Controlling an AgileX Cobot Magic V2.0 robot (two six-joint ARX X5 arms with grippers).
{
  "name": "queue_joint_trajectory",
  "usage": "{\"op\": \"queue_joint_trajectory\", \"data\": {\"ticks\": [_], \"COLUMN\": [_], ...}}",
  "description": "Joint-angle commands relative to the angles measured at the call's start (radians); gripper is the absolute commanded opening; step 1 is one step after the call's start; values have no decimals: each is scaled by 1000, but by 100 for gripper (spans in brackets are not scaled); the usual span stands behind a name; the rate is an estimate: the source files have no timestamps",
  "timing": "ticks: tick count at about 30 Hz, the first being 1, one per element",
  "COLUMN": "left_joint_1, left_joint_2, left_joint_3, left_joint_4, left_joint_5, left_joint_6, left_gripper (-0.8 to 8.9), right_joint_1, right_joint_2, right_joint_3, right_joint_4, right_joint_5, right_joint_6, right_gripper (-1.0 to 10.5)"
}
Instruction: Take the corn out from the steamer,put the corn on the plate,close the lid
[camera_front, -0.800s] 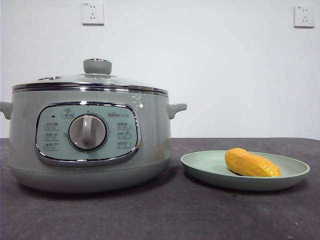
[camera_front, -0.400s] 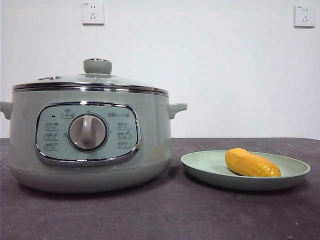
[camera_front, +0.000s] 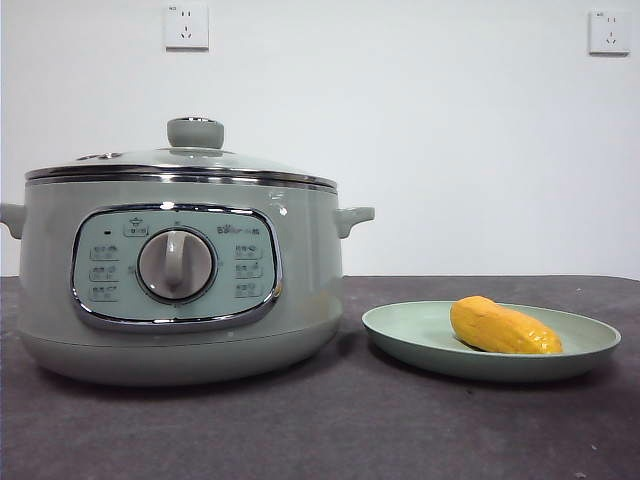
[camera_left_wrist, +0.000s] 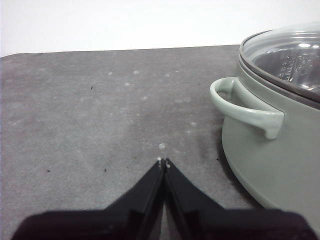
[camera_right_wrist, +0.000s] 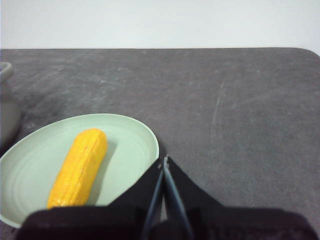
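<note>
The sage-green steamer (camera_front: 175, 280) stands at the left of the front view, and the glass lid (camera_front: 185, 160) sits closed on it. The corn (camera_front: 503, 326) lies on the pale-green plate (camera_front: 400, 330) to the steamer's right. My left gripper (camera_left_wrist: 163, 161) is shut and empty, low over the table beside the steamer's side handle (camera_left_wrist: 245, 107). My right gripper (camera_right_wrist: 165, 160) is shut and empty, just beside the plate's rim (camera_right_wrist: 145, 132), with the corn (camera_right_wrist: 80, 167) lying on the plate. Neither gripper shows in the front view.
The dark grey table (camera_front: 330, 430) runs under everything. A white wall with two sockets (camera_front: 186, 26) stands behind. The table's far edge (camera_right_wrist: 160, 48) shows in the right wrist view.
</note>
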Motion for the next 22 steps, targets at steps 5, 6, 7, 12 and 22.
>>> {"op": "queue_joint_trajectory", "data": {"ticks": [5, 6, 7, 12, 22], "left_joint_1": [4, 4, 4, 4, 4], "left_joint_2": [-3, -3, -3, -3, -3], "left_joint_3": [-13, -13, -13, -13, -13], "left_joint_4": [0, 0, 0, 0, 0], "left_joint_5": [-3, -3, -3, -3, -3], "left_joint_6": [-6, -6, -6, -6, -6], "left_gripper": [-3, -3, -3, -3, -3], "right_joint_1": [2, 2, 1, 1, 1], "right_joint_2": [-1, 0, 0, 1, 1], "right_joint_3": [-10, -10, -10, -10, -10], "right_joint_4": [-13, -13, -13, -13, -13], "right_joint_5": [1, 4, 6, 5, 5], "right_joint_6": [72, 72, 72, 72, 72], "right_gripper": [1, 1, 1, 1, 1]}}
